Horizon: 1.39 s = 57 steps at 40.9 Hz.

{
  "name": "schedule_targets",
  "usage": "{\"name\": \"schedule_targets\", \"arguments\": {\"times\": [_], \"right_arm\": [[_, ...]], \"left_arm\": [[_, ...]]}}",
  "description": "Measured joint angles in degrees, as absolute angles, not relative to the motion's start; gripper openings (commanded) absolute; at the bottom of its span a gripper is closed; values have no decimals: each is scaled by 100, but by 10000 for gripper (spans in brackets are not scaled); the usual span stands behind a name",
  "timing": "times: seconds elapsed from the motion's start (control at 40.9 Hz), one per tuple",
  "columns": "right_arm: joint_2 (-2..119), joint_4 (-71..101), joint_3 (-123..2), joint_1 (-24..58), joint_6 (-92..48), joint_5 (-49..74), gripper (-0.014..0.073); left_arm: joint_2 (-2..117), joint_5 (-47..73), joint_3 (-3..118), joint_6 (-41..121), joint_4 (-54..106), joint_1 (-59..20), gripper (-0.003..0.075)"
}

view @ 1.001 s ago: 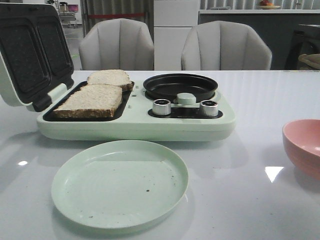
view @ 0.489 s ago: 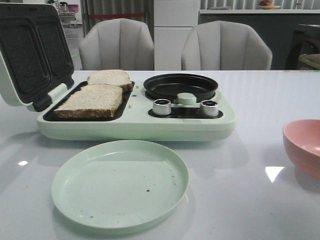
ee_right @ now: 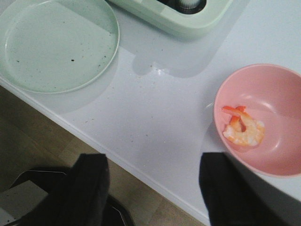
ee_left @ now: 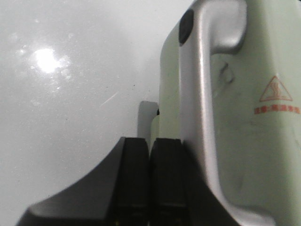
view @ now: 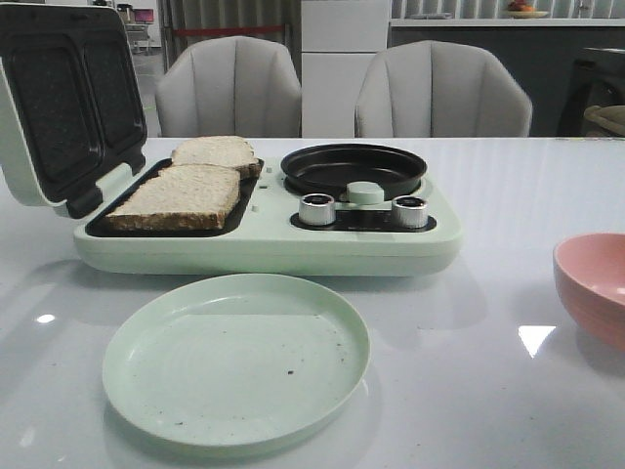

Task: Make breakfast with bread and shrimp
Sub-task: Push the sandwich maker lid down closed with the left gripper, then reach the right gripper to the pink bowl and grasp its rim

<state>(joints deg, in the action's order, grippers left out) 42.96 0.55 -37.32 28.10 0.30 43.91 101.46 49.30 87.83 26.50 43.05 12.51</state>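
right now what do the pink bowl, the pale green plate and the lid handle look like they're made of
The pink round bowl holding the shrimp looks like matte plastic or melamine, with only soft highlights. The pale green round plate looks like similar matte plastic, flecked with dark crumbs. The silver lid handle has a brushed metallic sheen, possibly metal or coated plastic.

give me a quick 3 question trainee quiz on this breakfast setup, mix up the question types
1. True or false: both bread slices lie on the open sandwich maker's lower plate.
2. Where is the shrimp? A) in the black round pan B) in the pink bowl C) on the green plate
3. Fill in: the right tool's fingers stand ____, with nothing between them.

Key
1. True; they lie one behind the other, lid up.
2. B; plate and pan hold no food.
3. Open. It hangs over the table's near edge, while the left tool is shut beside the lid's silver handle.
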Motion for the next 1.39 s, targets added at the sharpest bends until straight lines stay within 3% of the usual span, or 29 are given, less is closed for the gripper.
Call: {"name": "schedule_targets", "arguments": {"times": [0.318,0.611,0.904,1.148,1.392], "right_arm": [[4296,55,-3732,2810,30,4388,515],[4296,55,-3732,2810,30,4379,515],[4296,55,-3732,2810,30,4379,515],[4296,55,-3732,2810,30,4379,515],[4296,55,-3732,2810,30,4379,515]], "left_arm": [[9675,5213,8610,3231,4346,608,100],[8566,4912,7266,3805,4346,-309,102],[7411,4601,6093,3999,3711,-1734,103],[6413,4488,5407,1888,1561,-2634,103],[5167,4439,4593,626,832,-2749,102]]}}
